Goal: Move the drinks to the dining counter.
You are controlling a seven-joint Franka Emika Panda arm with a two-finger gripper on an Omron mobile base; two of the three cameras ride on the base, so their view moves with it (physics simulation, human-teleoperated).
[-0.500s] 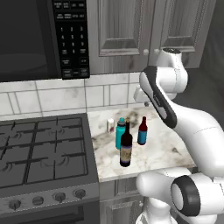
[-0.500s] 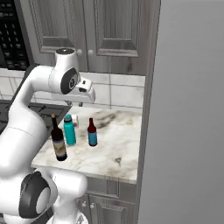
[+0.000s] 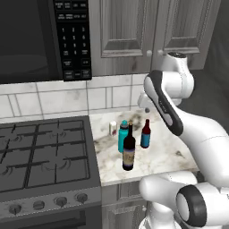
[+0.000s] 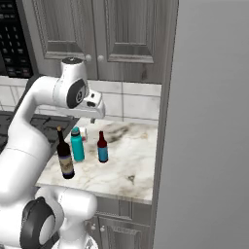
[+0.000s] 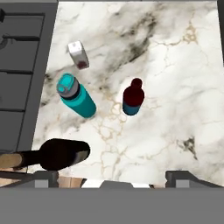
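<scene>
Hovering gripper [image 5: 112, 177] open — drinks [image 5: 132, 97] below.

Glossy dark wine bottle [image 3: 129, 154] on veined marble worktop [image 3: 165, 154].

Four drinks were placed upright on the worktop [image 3: 165, 154], just right of the stove [image 3: 42, 154]. The carton [image 3: 113, 128] was set nearest the wall. The water bottle [image 3: 123, 136] was found before it, the small bottle [image 3: 145, 133] to its right, and the wine bottle [image 3: 129, 149] nearest the front edge.
</scene>
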